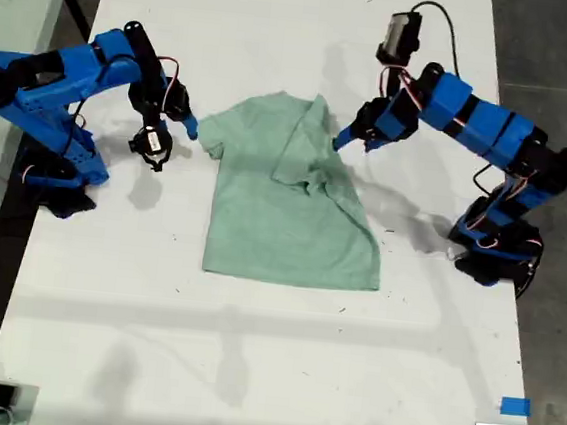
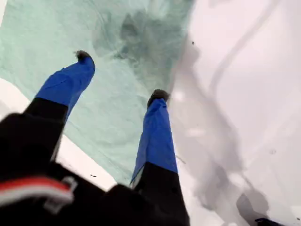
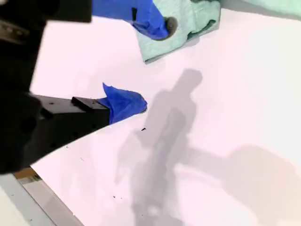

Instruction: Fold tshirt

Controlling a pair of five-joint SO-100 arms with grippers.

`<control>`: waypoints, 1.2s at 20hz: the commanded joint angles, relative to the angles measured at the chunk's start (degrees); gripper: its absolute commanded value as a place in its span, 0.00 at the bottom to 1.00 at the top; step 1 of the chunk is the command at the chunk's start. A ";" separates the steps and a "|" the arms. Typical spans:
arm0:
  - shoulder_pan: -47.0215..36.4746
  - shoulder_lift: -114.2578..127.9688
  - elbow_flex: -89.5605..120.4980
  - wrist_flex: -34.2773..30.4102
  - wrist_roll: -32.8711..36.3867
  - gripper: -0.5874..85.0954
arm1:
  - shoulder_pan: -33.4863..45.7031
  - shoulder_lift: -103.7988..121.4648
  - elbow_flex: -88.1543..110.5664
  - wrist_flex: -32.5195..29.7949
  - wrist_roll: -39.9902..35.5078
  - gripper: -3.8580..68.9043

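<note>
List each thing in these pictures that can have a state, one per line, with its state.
Pale mint-green cloth tshirt: flat on the table, one sleeve folded inward, other sleeve spread.
My first hand: open, over the shirt's edge, holding nothing.
My second hand: open, beside the spread sleeve.
White table: bearing the shirt.

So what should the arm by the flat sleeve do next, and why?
Probably nudge my second end effector onto the sleeve of the tshirt and close. It is open, and only one fingertip reaches the sleeve, which lies unfolded.
</note>
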 commanded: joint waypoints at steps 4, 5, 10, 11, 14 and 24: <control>-0.18 2.72 -1.23 0.53 -0.44 0.24 | 6.68 25.75 27.07 -6.15 3.87 0.29; -0.26 2.72 -1.14 0.26 -0.44 0.24 | 7.29 28.21 30.32 -7.21 4.39 0.28; -2.46 -0.88 -4.13 -0.53 1.93 0.29 | 7.29 33.22 36.04 -7.91 5.45 0.30; -3.16 -2.55 -5.27 -1.41 2.81 0.29 | 7.21 33.57 36.04 -7.91 5.45 0.30; -5.71 -9.67 -8.17 -5.54 5.45 0.32 | 6.94 33.75 36.04 -7.82 5.27 0.30; -9.23 -41.40 -23.29 -11.78 8.09 0.35 | 5.01 35.42 36.12 -7.21 6.15 0.31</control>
